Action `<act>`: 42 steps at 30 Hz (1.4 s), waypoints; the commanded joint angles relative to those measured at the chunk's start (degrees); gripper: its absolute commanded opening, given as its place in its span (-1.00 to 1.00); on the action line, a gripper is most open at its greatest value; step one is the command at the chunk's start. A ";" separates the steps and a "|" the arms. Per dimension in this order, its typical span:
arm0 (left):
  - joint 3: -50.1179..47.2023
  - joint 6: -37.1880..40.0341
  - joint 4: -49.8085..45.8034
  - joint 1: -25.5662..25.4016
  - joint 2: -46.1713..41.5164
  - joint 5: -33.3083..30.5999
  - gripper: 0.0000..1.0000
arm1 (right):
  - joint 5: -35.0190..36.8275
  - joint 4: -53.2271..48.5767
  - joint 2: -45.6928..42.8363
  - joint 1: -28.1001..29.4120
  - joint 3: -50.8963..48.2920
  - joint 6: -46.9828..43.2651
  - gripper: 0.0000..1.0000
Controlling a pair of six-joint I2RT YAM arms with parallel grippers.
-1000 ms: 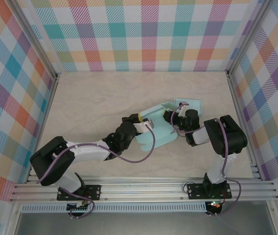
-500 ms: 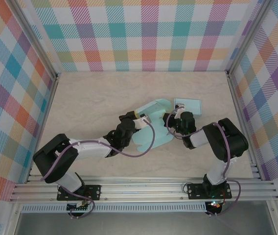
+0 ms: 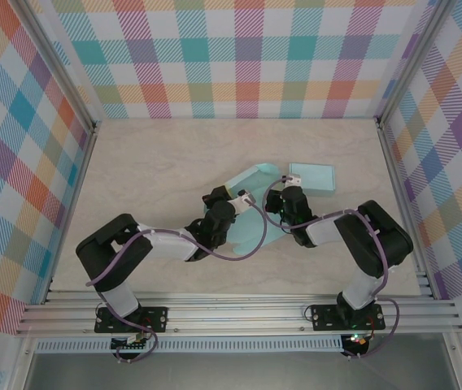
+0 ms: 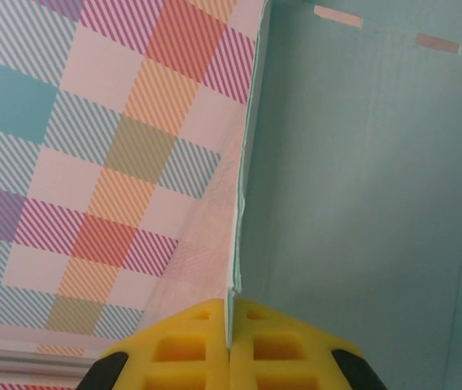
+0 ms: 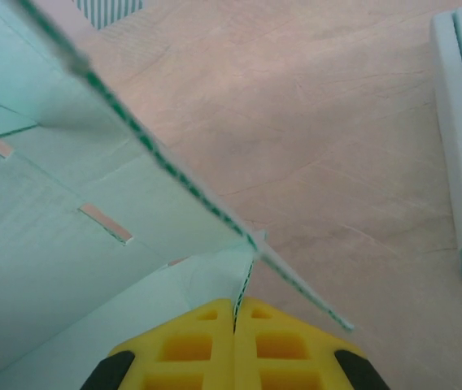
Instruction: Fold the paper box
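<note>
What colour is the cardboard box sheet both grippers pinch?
Pale mint cardboard box sheet; clearest in the left wrist view.

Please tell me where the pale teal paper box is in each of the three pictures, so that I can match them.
Top view: the paper box lies unfolded near the picture's centre.
Left wrist view: it covers the right half, its edge pinched by the left gripper.
Right wrist view: it covers the left side, a corner pinched by the right gripper.
Shared landmark: the narrow slots in the box, seen in both wrist views.
</note>
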 commanded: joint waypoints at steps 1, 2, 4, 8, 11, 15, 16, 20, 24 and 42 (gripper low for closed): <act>2.99 -3.49 5.30 -2.95 2.39 6.06 -1.00 | -14.56 12.67 0.51 3.34 0.69 -3.67 -0.90; 3.04 -3.53 5.55 -3.03 2.39 6.06 -1.00 | -15.78 11.62 0.28 3.30 0.85 -4.31 -0.90; 2.57 -3.54 6.75 -2.99 2.28 6.44 -1.00 | -17.35 10.77 -0.60 3.29 0.33 -5.23 -0.85; 1.54 -2.64 7.20 -2.84 1.57 8.31 -1.00 | -18.04 8.50 -3.71 2.42 -0.82 -5.79 -0.70; 1.48 -2.46 5.97 -2.30 1.80 8.84 -1.00 | -23.14 9.84 -5.72 -0.03 -1.88 -4.46 -0.57; 0.68 -2.55 6.47 -2.25 2.10 9.53 -1.00 | -28.18 8.76 -5.53 -3.68 -0.07 -1.85 -0.50; 0.55 -2.61 6.32 -2.17 2.16 9.69 -1.00 | -28.93 9.24 -4.93 -4.63 0.26 -0.69 -0.49; 0.17 -1.22 5.96 -1.90 2.64 9.29 -1.00 | -29.06 10.48 -5.28 -7.77 -0.22 3.14 -0.23; -1.33 -0.46 5.88 -1.72 1.50 10.85 -1.00 | -21.00 -3.38 -12.20 -8.39 -0.42 -0.44 0.04; -4.49 -0.49 4.99 -1.46 -3.76 15.18 -1.00 | -9.77 -29.76 -18.57 -16.04 4.82 -4.33 0.44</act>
